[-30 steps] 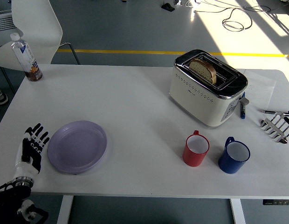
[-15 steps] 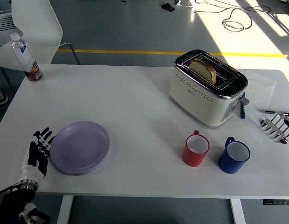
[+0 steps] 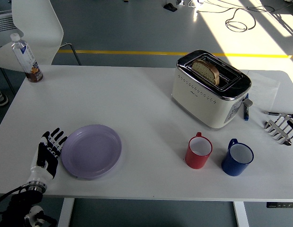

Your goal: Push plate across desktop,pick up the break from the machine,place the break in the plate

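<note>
Touching plate (image 3: 92, 151) left rim, left hand (image 3: 48, 152) flat.

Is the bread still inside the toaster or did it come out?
Still in. The bread stands in a slot of the toaster, its top poking above the rim. The plate holds nothing.
</note>
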